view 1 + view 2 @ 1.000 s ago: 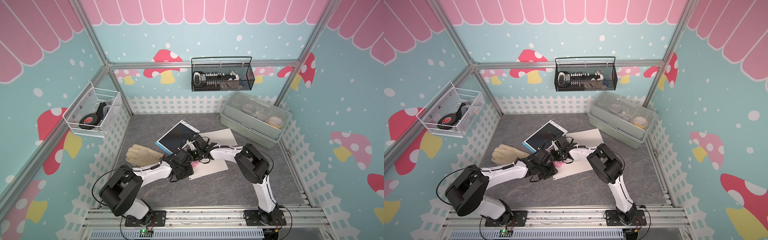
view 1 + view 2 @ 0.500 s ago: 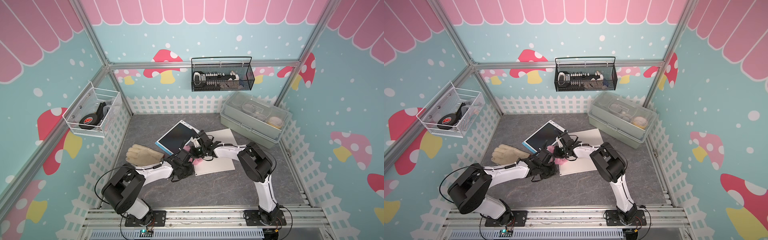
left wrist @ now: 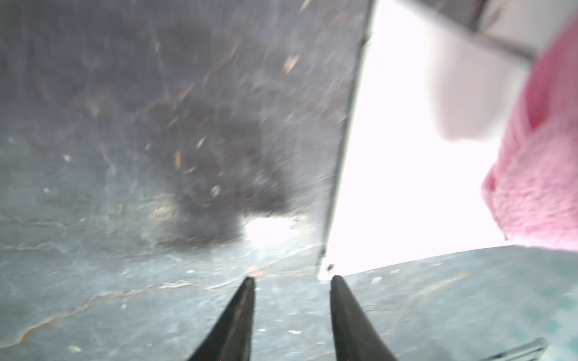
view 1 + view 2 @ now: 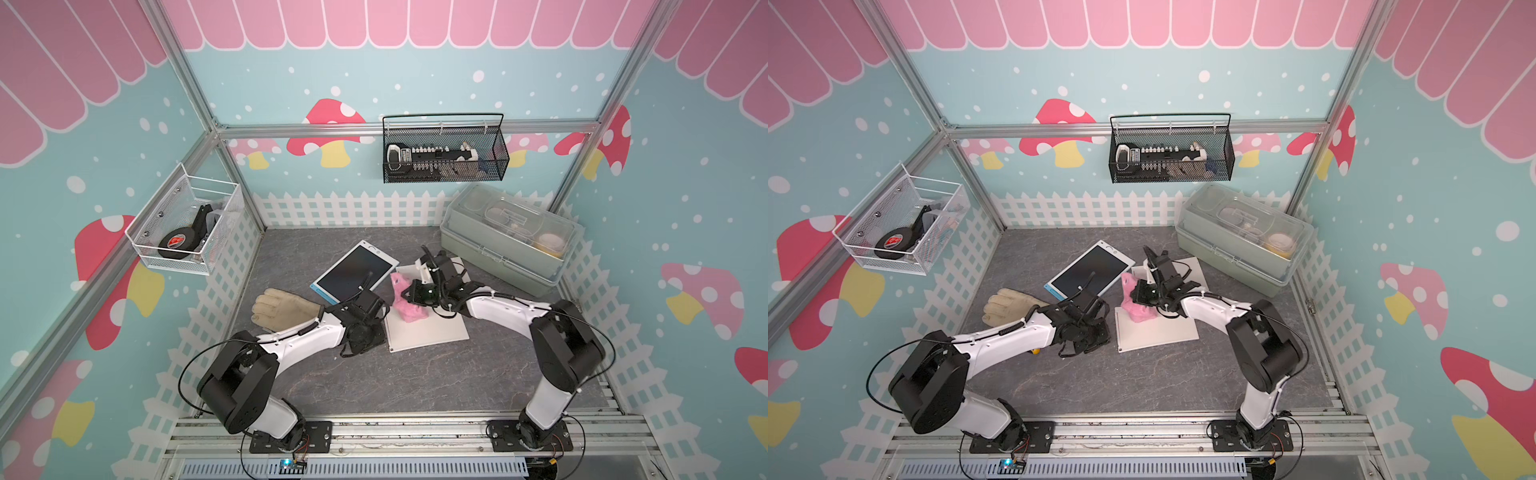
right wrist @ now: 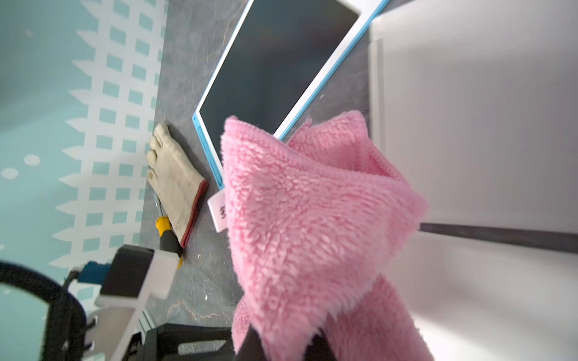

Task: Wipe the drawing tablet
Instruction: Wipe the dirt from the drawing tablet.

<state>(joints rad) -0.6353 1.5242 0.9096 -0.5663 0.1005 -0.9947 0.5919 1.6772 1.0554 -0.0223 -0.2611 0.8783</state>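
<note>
Left gripper first: low over the grey counter, jaws parted a modest way with nothing between them, tips right at a corner of the white board. Next along is the drawing tablet, flat on the counter just beyond that gripper. Its dark screen faces up and its long axis runs diagonally from near left to far right. Then the pink cloth, bunched and dangling over the white board, just beside the tablet's long right edge and not on the screen. Right gripper has it pinched tight. So the tablet lies to the left of the cloth, and I'd say the right arm is the one to sweep leftward across that diagonal.
</note>
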